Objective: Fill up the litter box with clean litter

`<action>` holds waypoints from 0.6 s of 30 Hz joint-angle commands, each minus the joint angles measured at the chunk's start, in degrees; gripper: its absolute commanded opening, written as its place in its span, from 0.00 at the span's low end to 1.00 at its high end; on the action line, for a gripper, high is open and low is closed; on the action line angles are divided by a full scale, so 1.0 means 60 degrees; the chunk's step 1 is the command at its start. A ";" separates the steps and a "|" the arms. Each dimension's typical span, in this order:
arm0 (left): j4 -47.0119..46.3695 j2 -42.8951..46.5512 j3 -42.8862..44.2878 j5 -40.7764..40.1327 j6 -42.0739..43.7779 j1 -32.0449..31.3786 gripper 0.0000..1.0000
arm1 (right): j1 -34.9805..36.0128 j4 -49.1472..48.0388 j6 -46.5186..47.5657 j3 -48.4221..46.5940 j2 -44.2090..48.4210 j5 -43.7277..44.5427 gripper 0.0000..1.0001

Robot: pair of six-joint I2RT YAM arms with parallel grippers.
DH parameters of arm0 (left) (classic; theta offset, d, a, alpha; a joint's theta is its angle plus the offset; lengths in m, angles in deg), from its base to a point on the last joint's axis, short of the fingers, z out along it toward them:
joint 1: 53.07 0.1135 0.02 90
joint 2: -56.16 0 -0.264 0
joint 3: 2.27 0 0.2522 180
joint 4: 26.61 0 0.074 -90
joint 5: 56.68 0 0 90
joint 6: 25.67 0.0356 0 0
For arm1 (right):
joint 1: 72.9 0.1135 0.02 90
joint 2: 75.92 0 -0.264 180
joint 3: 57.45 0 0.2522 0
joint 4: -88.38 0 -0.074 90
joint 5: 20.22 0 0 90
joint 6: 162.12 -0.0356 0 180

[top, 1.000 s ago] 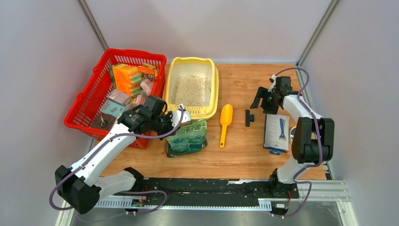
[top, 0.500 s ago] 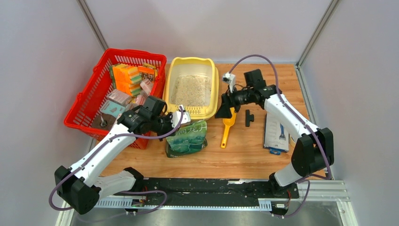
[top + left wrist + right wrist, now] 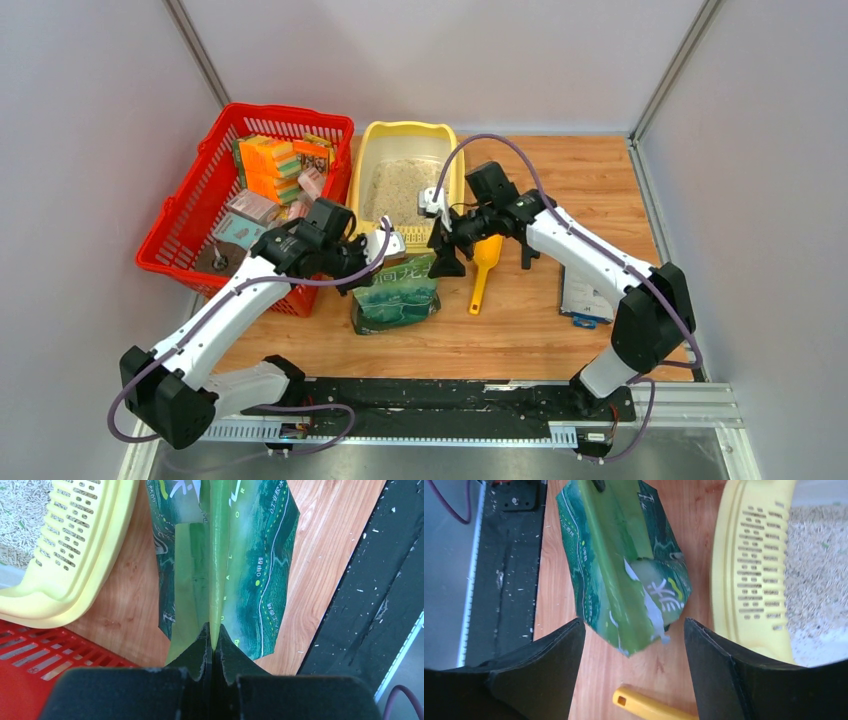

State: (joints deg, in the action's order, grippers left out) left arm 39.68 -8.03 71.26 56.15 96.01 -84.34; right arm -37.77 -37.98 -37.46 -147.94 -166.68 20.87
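Note:
The pale yellow litter box (image 3: 455, 190) sits at the back centre, with pale clean litter (image 3: 400, 190) covering its floor. In front of it lies the green pouch (image 3: 398, 295). My left gripper (image 3: 375, 268) is shut on the pouch's central seam fold, seen up close in the left wrist view (image 3: 214, 630) with the pouch (image 3: 250, 555) stretching away from it. My right gripper (image 3: 446, 262) hovers open over the pouch's torn upper corner (image 3: 659, 610), its fingers either side without touching. The litter box lip (image 3: 749, 570) and the litter (image 3: 814, 555) lie to the right in the right wrist view.
A red mesh basket (image 3: 200, 200) full of packets stands left of the litter box. A yellow scoop (image 3: 480, 260) lies right of the pouch, then a small black part (image 3: 528, 250) and a flat packaged item (image 3: 588, 280). A black rail (image 3: 450, 400) runs along the front edge.
The right arm swung from the table's right side leftward to hover over the pouch. The left gripper closed onto the pouch's seam.

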 commanded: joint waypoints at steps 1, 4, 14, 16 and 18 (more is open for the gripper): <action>-0.0772 0.0062 0.0834 0.0472 -0.0446 0.0069 0.00 | 0.0779 -0.1661 0.1021 0.0583 0.0507 0.1074 0.71; -0.0772 0.0106 0.0791 0.0487 -0.0534 0.0069 0.00 | 0.0926 -0.1928 0.0963 0.0790 0.0610 0.1397 0.40; -0.0303 0.0953 0.1127 -0.0201 -0.2037 0.0888 0.46 | 0.0809 -0.1564 0.2147 0.2254 0.2893 0.2833 0.00; -0.0376 0.1102 0.1259 -0.0056 -0.2655 0.1211 0.52 | 0.0824 -0.1461 0.2513 0.2694 0.3216 0.2921 0.00; -0.0377 0.0986 0.1390 0.0105 -0.3316 0.1373 0.54 | 0.0809 -0.1431 0.2676 0.3016 0.3525 0.3053 0.12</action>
State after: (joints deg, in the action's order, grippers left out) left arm 39.46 -3.61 76.16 55.27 85.83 -78.06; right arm -31.69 -46.13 -26.95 -131.75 -151.23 34.97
